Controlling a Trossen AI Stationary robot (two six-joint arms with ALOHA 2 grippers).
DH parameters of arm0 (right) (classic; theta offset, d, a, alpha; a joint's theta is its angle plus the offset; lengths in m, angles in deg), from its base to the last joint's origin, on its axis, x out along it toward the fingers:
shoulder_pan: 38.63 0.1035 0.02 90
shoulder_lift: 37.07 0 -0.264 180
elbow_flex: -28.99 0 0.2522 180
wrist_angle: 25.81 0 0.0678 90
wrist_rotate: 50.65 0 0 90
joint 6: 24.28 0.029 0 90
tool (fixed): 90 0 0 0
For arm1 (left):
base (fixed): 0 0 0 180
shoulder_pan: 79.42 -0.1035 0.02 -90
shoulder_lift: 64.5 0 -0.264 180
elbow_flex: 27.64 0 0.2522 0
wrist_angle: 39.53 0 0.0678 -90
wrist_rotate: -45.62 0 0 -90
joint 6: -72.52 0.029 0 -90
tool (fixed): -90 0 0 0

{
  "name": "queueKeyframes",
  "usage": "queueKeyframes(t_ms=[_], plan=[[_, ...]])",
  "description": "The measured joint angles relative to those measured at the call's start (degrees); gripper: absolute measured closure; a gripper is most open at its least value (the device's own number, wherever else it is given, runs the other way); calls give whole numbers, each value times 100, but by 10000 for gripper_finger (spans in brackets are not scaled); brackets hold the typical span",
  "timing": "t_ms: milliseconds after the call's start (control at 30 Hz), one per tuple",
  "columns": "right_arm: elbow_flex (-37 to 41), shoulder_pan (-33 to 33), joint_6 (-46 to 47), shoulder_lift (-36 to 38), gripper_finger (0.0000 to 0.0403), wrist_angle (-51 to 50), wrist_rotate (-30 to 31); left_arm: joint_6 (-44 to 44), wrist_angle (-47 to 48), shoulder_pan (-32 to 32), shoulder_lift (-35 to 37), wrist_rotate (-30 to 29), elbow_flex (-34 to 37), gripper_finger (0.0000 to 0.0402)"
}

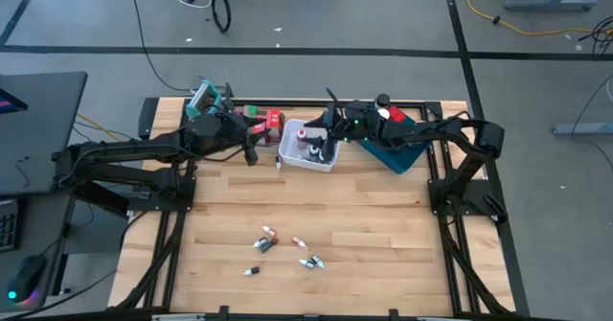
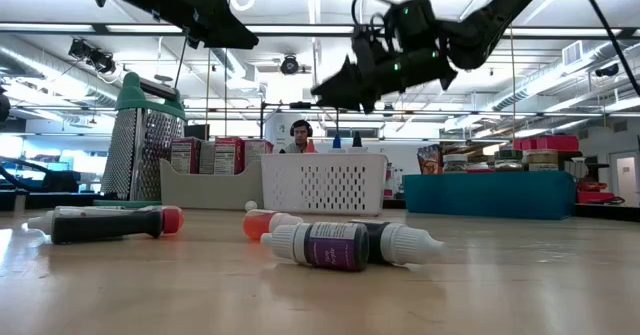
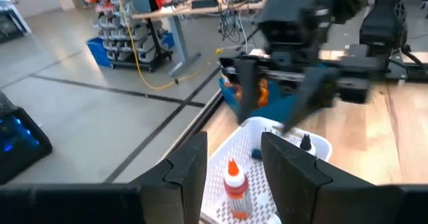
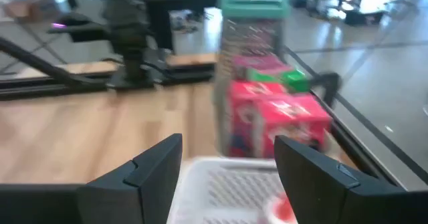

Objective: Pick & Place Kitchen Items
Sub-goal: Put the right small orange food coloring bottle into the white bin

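White mesh basket [image 1: 308, 149] sat at the far middle of the table, both arms converged over it, presumably as the drop point; left gripper [image 1: 251, 154] hung just left of the basket, fingers [image 3: 190, 174] parted with nothing between them; right gripper [image 1: 318, 129] hovered above the basket, jaws apart and empty; small bottles stood upright in the basket, one orange-capped [image 3: 233, 182], caps up; loose bottles [image 1: 287, 249] lay on their sides near the front edge, long axes flat to the wood, pointing variously; cartons [image 4: 277, 120] stood upright at far left.
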Motion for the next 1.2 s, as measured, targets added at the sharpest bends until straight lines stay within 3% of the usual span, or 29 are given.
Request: queueKeyframes(t_ms=[400, 533, 867, 1200], plan=[[-2, 1300, 61, 417, 156, -230, 11, 707, -26, 0, 2, 2, -2, 253], [-2, 1692, -273, 411, 156, -747, 10, 885, -26, 0, 0, 2, -2, 253], [-2, 2223, -406, 408, 156, -1056, 47, 941, -28, 0, 0, 2, -2, 251], [-2, 2527, -132, 406, 156, -1427, 1118, 938, -31, 0, 1, 2, -2, 251]])
